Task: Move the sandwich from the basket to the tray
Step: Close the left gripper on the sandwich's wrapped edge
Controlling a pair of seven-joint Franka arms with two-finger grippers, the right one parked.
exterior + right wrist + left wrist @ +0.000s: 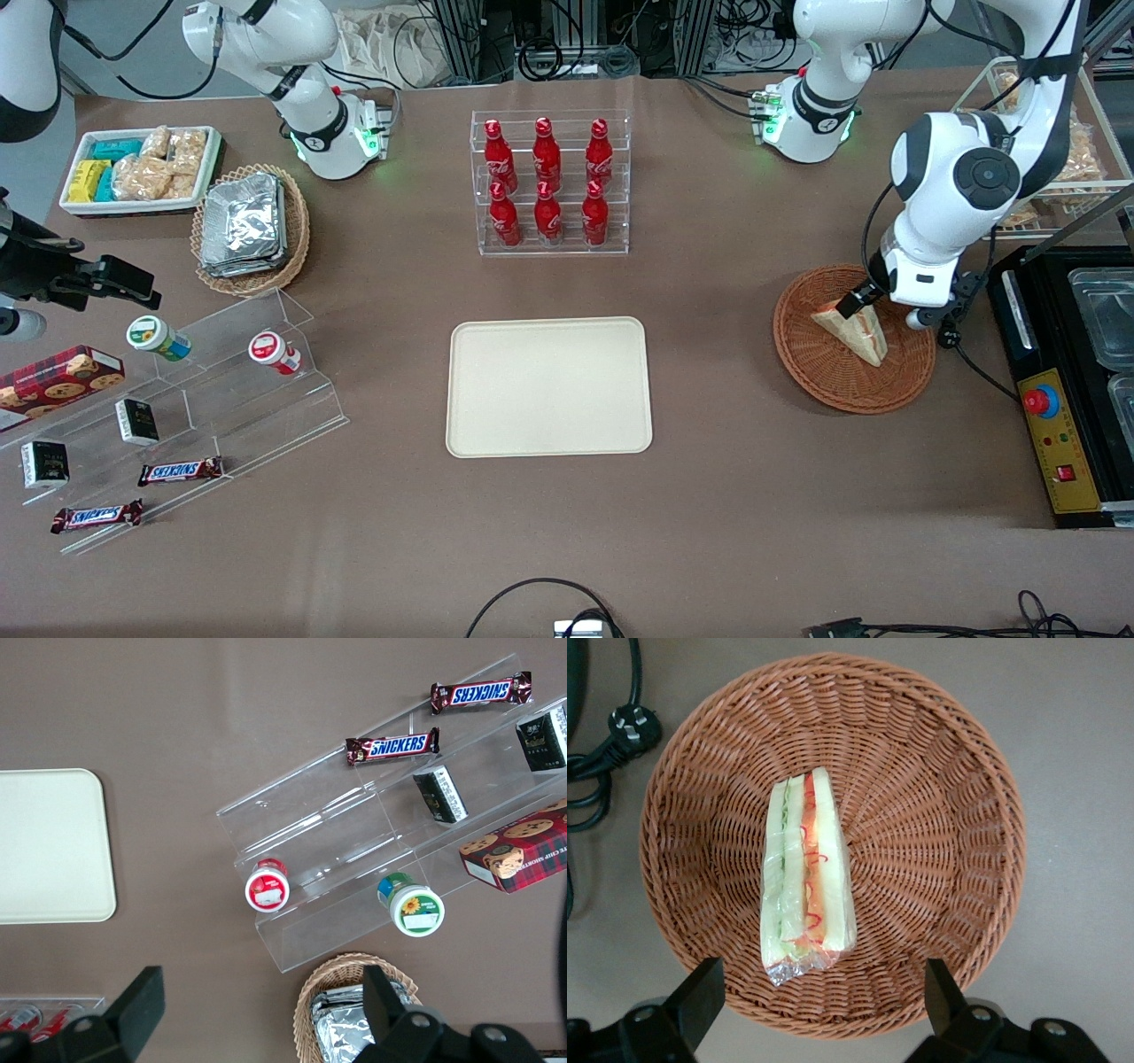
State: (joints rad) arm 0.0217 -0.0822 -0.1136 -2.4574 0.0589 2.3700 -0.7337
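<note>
Pincer (815, 992) spread wide and released, hovering over the basket (939, 753), fingers (700, 992) above its middle with nothing between them. Sandwich (806, 873) lying in the basket's bowl, filling edge up, the foil-looking end of the wrap nearest the pincer; tray (548, 386) bare on the tabletop (709, 496), well apart from the basket, toward the parked arm's end.

Likely risks, judged from here: closing while offset toward the wedge's end, so only crinkled wrap gets pinched and the sandwich slips or swings free on the lift. Pressing too deep, catching a fingertip on the woven wall and dragging or tipping the light basket. Squeezing soft bread too hard, crushing the layers. Losing the wedge partway on the carry, given the gap to the tray.

Wrist view: gives the finger spread, the red and green layers, the wrap's shiny end, and a black plug and cord just outside the rim. Front view: hides the finger gap under the arm's wrist, yet shows the tray, the route to it, and the black machine with the red button (1042, 400) close beside the basket, a possible snag for the elbow.
</note>
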